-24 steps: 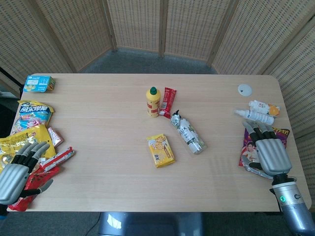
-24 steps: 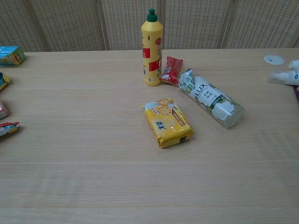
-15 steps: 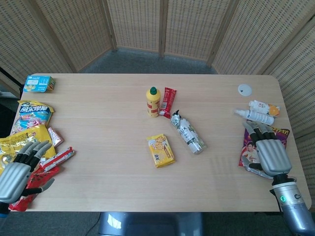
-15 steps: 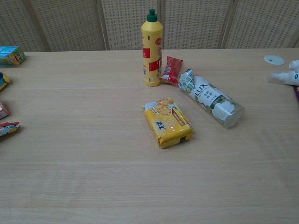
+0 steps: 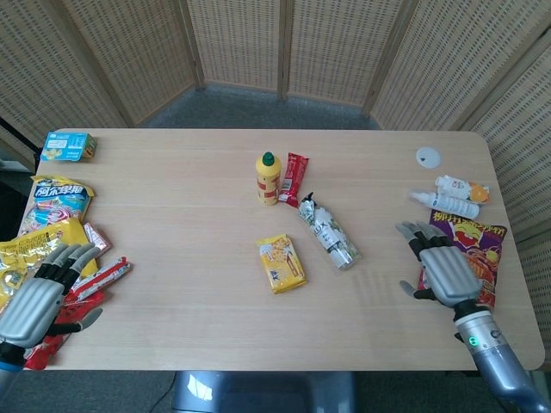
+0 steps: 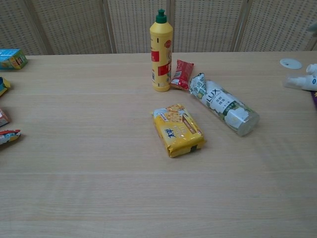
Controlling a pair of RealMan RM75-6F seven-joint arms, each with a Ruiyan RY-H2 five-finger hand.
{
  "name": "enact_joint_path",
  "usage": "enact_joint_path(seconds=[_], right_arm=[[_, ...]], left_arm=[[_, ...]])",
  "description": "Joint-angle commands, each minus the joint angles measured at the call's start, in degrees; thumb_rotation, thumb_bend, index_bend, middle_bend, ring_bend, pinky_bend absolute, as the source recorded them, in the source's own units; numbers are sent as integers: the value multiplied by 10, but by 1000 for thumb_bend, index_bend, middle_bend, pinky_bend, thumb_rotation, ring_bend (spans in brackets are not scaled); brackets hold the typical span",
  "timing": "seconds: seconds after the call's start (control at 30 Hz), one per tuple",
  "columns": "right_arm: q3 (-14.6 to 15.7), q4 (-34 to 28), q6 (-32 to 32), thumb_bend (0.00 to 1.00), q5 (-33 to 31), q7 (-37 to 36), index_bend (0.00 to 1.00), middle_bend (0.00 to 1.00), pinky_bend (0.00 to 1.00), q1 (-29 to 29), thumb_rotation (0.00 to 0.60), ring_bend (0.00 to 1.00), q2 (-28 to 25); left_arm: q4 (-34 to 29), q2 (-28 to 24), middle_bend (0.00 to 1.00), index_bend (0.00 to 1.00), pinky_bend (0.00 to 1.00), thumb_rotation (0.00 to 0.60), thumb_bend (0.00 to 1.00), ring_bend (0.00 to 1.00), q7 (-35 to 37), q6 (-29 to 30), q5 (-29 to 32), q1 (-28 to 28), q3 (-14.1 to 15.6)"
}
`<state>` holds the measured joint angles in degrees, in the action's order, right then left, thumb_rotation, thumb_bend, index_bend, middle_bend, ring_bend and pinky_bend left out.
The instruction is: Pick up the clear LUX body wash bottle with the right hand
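bright, even light from above; soft faint shadows, both views sharp, no glare or blur

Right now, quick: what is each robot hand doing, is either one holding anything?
Left robot hand: open, holding nothing, fingers apart over the snack packets.
Right robot hand: open, holding nothing, fingers spread, apart from the LUX bottle.

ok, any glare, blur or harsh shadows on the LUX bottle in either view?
Head view: the LUX bottle is sharp but small, its label unreadable; soft even light, faint shadows; the right hand is crisp. Chest view: the bottle is in focus with a readable label, a mild sheen on the clear plastic and a soft shadow on the table.
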<state>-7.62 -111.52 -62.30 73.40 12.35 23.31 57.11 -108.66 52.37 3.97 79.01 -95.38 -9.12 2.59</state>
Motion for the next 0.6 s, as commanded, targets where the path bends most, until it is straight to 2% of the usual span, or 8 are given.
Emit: enact_joint_path(seconds=[0.03, 0.2, 0.27, 0.4, 0.47, 0.53, 0.6], right_arm=[[-14, 20, 48, 243, -18, 5, 0, 65, 0, 47, 591, 0, 47], [-21, 49, 89, 245, -29, 1, 0, 89, 0, 87, 594, 5, 103], [-22, 61, 104, 246, -34, -3, 0, 97, 0, 102, 595, 36, 124], [-24, 83, 125, 246, -39, -11, 0, 117, 29, 125, 599, 154, 157], [-27, 94, 131, 244, -39, -16, 0, 175, 103, 135, 600, 265, 171], [-29, 107, 136, 246, -40, -23, 0, 224, 128, 144, 600, 363, 184], [-30, 119, 142, 245, -43, -28, 0, 291, 128, 151, 600, 382, 194]], left_arm=[[5, 3, 0, 0, 0, 536, 301, 0, 4, -4, 6, -3, -2], [11, 2, 0, 0, 0, 535, 301, 0, 9, -8, 14, -6, -5], [12, 1, 0, 0, 0, 533, 301, 0, 10, -10, 16, -7, -4], [14, -1, 0, 0, 0, 533, 300, 0, 13, -11, 19, -8, -5], [15, -1, 0, 0, 0, 531, 300, 0, 14, -9, 20, -8, -5], [16, -1, 0, 0, 0, 531, 300, 0, 15, -10, 21, -8, -5], [17, 0, 0, 0, 0, 533, 302, 0, 16, -11, 23, -9, -6]])
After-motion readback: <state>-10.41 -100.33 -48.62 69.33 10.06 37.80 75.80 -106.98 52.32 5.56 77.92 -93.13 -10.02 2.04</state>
